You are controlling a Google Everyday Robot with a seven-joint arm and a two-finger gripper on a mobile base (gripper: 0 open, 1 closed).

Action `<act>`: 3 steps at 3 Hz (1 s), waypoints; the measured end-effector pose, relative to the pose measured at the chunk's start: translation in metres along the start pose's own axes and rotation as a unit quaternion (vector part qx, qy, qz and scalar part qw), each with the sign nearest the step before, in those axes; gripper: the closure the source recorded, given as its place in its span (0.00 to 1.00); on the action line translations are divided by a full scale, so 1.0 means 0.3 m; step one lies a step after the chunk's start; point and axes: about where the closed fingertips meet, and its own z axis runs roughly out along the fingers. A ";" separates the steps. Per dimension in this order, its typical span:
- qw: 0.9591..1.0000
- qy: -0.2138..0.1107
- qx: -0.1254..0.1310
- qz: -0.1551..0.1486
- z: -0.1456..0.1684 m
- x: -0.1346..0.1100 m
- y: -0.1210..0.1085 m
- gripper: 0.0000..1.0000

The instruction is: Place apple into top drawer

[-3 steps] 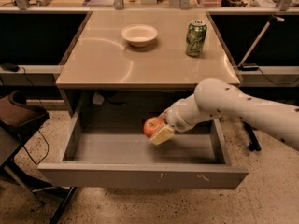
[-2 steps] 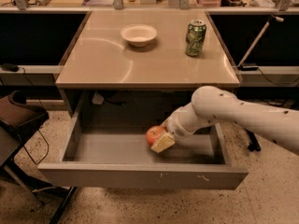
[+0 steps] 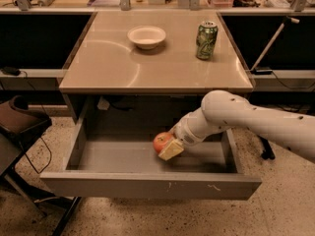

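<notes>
The gripper (image 3: 167,146) sits inside the open top drawer (image 3: 147,185), releasing the apple (image 3: 160,141) from between its fingers, one pale pad showing on the near side; the apple is low over the drawer floor just beneath the gripper, though whether it touches the floor I cannot tell. The likely trouble is the release; if the apple hangs clear of the floor it would drop and, being round, roll away from the gripper toward a drawer wall, or bruise. A finger dragging on the skin while spreading could also nudge it. The tabletop (image 3: 162,65) edge runs close above and behind the gripper; lifting the arm (image 3: 246,119) straight up risks striking it. The green can (image 3: 206,33) and bowl (image 3: 146,36) stand well apart above.
</notes>
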 end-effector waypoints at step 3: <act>1.000 0.000 0.000 0.000 0.000 0.000 0.000 0.00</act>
